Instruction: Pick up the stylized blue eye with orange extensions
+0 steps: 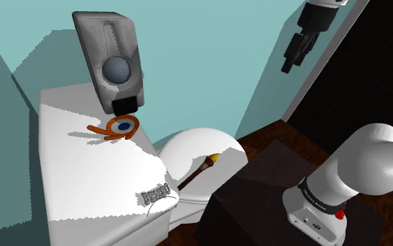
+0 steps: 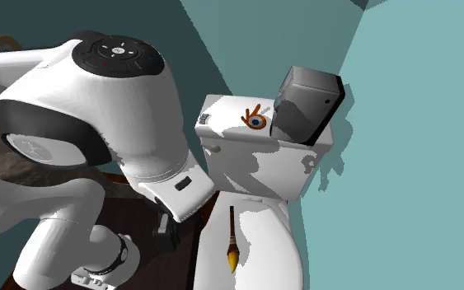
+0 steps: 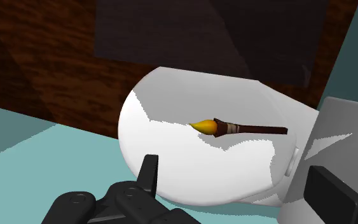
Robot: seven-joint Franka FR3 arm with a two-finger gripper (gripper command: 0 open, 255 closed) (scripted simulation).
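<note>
The blue eye with orange extensions (image 1: 121,127) lies flat on the white toilet tank's lid (image 1: 83,168), just in front of a grey box-shaped device (image 1: 114,63). In the second exterior view the eye (image 2: 255,120) sits beside that device (image 2: 304,103). My gripper (image 1: 289,64) hangs high in the air at the shoulder view's upper right, far from the eye and well above the toilet. In the wrist view its fingers (image 3: 149,170) stand wide apart around nothing, the gripper (image 3: 233,167) open over the white toilet seat lid (image 3: 190,159).
A brown-handled paintbrush (image 3: 234,128) with a yellow tip lies on the seat lid (image 1: 198,150). A small grey lettered piece (image 1: 156,196) rests at the tank lid's near corner. Teal walls close in behind the tank. My dark stand (image 1: 257,203) stands on the brown floor.
</note>
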